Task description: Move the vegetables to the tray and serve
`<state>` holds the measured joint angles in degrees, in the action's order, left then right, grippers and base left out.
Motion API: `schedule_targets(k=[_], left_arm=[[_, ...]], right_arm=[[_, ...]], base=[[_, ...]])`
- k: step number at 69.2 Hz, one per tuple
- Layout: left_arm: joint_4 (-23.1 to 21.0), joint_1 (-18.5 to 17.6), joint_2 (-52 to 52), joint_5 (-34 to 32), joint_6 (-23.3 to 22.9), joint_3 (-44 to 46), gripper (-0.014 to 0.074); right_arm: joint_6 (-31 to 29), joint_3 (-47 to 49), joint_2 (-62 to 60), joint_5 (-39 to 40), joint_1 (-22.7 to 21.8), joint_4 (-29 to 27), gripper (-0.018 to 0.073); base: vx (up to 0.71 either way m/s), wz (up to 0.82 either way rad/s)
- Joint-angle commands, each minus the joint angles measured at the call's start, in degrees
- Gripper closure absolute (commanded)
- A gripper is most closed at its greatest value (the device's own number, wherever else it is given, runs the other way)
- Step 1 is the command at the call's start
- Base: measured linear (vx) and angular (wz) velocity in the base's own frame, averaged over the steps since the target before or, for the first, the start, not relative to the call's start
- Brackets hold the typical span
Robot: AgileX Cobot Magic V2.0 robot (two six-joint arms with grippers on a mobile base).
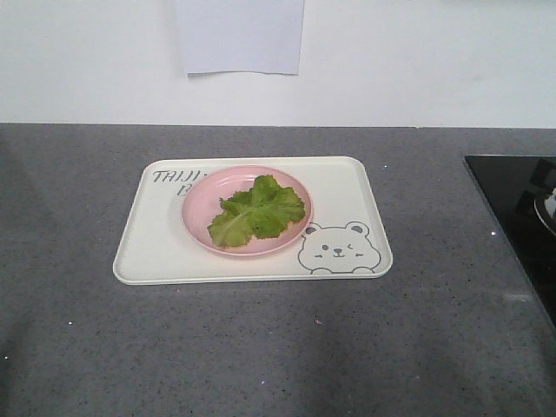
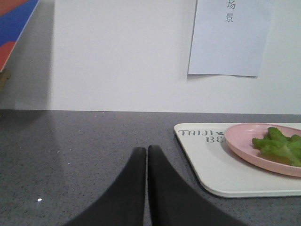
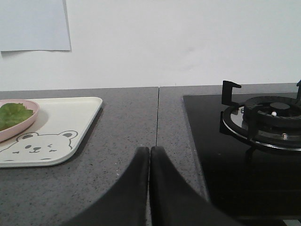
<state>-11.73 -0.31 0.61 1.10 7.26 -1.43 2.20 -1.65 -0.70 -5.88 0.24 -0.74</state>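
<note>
The green lettuce [image 1: 258, 211] lies on a round pink plate [image 1: 204, 196] that stands on the cream tray [image 1: 347, 187] with the bear face. In the left wrist view my left gripper [image 2: 146, 149] is shut and empty, low over the grey counter, left of the tray [image 2: 211, 165], plate [image 2: 244, 146] and lettuce [image 2: 280, 145]. In the right wrist view my right gripper [image 3: 150, 149] is shut and empty over the counter, right of the tray [image 3: 70, 117], with the plate [image 3: 19, 125] and lettuce [image 3: 11, 114] at the far left. Neither gripper shows in the front view.
A black gas hob [image 3: 225, 155] with a burner grate [image 3: 263, 117] lies to the right; its glass edge shows in the front view [image 1: 512, 208]. A white wall with a paper sheet [image 1: 239, 35] stands behind the grey counter [image 1: 278, 347].
</note>
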Motion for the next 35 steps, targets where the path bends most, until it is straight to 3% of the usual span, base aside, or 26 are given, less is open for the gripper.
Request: schedule_targets(k=[1, 35], left_arm=[[-0.48, 0.11, 0.85, -4.28, -0.05, -0.58, 0.0603], [-0.48, 0.11, 0.85, -4.28, -0.05, -0.58, 0.0603]], right_arm=[[-0.27, -0.38, -0.15, 4.33, -0.27, 0.19, 0.0563], [-0.27, -0.38, -0.15, 4.33, -0.27, 0.19, 0.0563]], base=[[0.0, 0.0], [0.0, 0.0]])
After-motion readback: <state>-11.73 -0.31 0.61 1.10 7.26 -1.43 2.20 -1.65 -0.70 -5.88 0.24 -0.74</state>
